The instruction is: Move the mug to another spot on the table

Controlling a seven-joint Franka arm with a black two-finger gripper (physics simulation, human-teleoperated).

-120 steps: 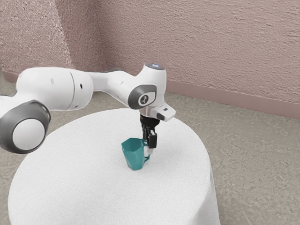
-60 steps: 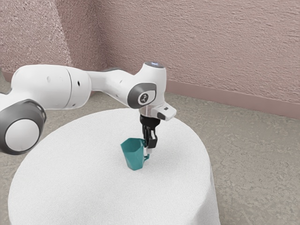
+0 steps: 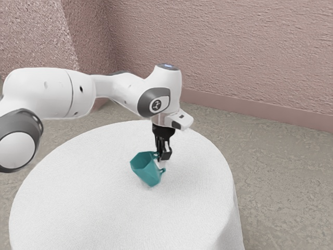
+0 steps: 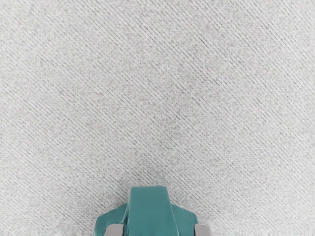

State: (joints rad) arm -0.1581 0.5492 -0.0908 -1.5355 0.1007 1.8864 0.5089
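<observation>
gripper (image 3: 165,155): fingers pinching the mug (image 3: 144,167) from two sides at its handle side | mug: teal, tilted, hanging just below the fingers | table (image 3: 78,208): white, round; mug base contact with it cannot be told

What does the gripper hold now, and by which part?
The gripper holds the teal mug, tilted, by its handle.

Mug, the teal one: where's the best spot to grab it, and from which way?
Grab the handle, coming down from above. The teal mug has an open top, and the handle looks thin enough to pinch. The jaws grip it there now, and it hangs tilted.
</observation>
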